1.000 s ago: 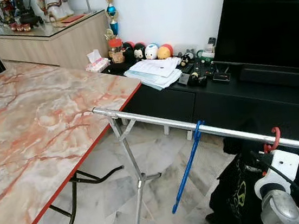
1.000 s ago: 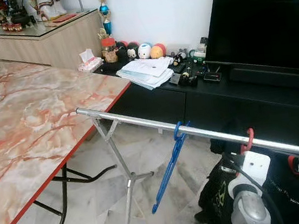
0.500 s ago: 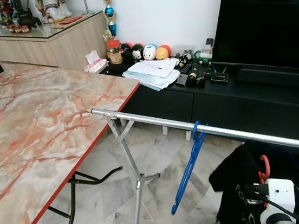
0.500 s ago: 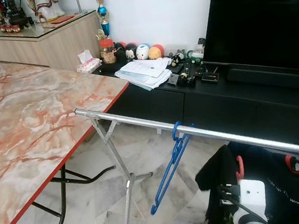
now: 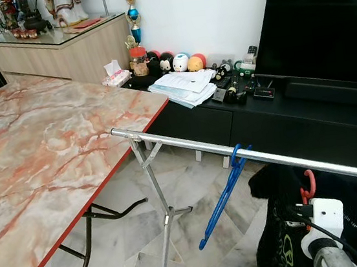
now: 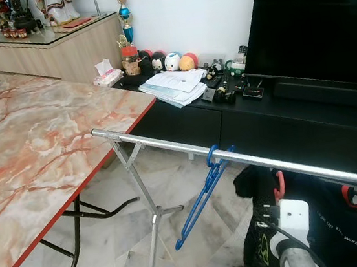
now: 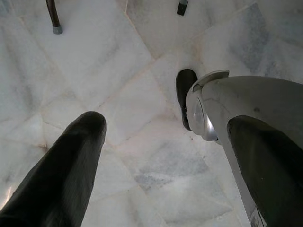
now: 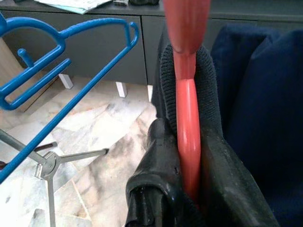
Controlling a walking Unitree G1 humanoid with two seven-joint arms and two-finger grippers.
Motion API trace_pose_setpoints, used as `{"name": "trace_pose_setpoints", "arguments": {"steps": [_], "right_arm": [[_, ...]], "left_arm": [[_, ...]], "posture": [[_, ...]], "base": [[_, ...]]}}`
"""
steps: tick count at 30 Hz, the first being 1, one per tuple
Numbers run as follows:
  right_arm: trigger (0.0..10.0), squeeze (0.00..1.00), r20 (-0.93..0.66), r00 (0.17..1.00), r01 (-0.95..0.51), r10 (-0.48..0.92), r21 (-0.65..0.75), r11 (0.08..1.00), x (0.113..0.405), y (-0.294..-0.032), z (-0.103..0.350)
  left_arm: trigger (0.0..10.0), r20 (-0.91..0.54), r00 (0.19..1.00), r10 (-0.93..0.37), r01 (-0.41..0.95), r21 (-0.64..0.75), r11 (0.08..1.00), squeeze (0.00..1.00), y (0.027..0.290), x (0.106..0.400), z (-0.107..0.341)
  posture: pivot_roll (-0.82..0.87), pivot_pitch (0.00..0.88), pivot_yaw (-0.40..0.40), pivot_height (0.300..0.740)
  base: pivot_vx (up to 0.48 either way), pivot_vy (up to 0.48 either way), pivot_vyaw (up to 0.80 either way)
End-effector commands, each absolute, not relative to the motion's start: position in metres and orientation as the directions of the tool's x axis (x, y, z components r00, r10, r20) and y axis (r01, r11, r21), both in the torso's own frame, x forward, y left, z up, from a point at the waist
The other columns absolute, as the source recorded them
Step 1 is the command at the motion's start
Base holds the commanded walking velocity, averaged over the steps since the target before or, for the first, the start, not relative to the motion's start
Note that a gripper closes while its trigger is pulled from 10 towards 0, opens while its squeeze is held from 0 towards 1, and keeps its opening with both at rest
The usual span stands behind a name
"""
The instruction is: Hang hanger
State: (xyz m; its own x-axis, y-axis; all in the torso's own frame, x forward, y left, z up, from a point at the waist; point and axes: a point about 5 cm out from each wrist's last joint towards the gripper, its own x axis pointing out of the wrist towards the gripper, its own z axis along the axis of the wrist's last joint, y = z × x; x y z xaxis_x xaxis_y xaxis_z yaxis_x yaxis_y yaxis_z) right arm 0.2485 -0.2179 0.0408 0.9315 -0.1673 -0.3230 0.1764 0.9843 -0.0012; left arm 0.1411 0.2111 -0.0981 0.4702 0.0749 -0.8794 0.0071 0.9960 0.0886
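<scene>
Lowered off the rail (image 5: 233, 151), the red hanger (image 8: 188, 132) sits clamped in the right gripper (image 8: 182, 189); its shirt's (image 5: 289, 237) weight could skew rehooking.

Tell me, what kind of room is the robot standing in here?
Most likely a home living room, used for drying clothes. A big dark television stands on a low black cabinet cluttered with papers and toys, and a metal clothes rail carries a blue hanger over a marble floor.

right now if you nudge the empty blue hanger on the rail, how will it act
The blue hanger would probably swing freely: just its hook rests on the rail, and it already hangs tilted. It looks like thin, bare plastic, so likely light and stiff, and apt to slide along the smooth metal.
</scene>
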Motion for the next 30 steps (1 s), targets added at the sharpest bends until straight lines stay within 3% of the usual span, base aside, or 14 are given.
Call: {"name": "trace_pose_setpoints", "arguments": {"steps": [1,30], "right_arm": [[10.0,0.00,-0.294,0.941,0.179,-0.169,0.006,0.984,0.251,-0.217,0.044],[10.0,0.00,-0.334,0.921,0.209,-0.200,-0.009,0.978,0.248,-0.218,0.034]], "left_arm": [[10.0,-0.882,0.466,0.076,0.016,0.094,0.995,0.00,0.215,0.138,-0.098],[10.0,-0.879,0.472,0.071,0.021,0.092,0.996,0.00,0.216,0.138,-0.098]], "posture": [[0.02,0.000,0.038,0.740],[0.02,0.000,0.039,0.740]], "base": [[0.000,0.000,0.00],[-0.018,0.000,0.00]]}}
